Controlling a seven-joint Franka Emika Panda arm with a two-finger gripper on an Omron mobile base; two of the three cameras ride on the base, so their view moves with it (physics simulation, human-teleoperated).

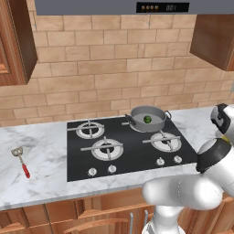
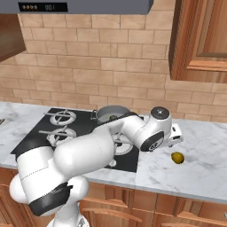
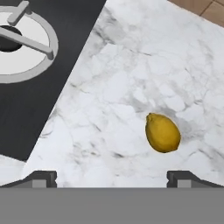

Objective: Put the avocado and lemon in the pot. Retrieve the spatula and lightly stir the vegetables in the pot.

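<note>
**One fruit potted, lemon lying on the counter**

One green fruit (image 1: 147, 119), presumably the avocado, is sitting inside the pot (image 1: 147, 119), which is standing on the rear right burner of the cooktop (image 1: 123, 144) in the left base view. The pot's rim (image 2: 111, 111) is also showing behind the arm in the right base view.

The lemon (image 3: 162, 133) is lying on the marble counter (image 3: 127, 109), to the right of the cooktop and well apart from the pot. In the right base view the lemon (image 2: 177, 157) is resting just below the hand, near the counter's front part.

The gripper (image 3: 111, 177) is hovering over the counter with its jaws spread wide and gripping nothing; the two fingertips (image 3: 41, 178) are standing far apart at the bottom of the hand view. The lemon is lying above the right-hand tip in that view, not between the tips, and nothing is touching it.

The spatula (image 1: 21, 161) is lying flat on the counter left of the cooktop, silver head pointing toward the wall, red handle pointing toward the counter's front edge, far from the gripper.
</note>
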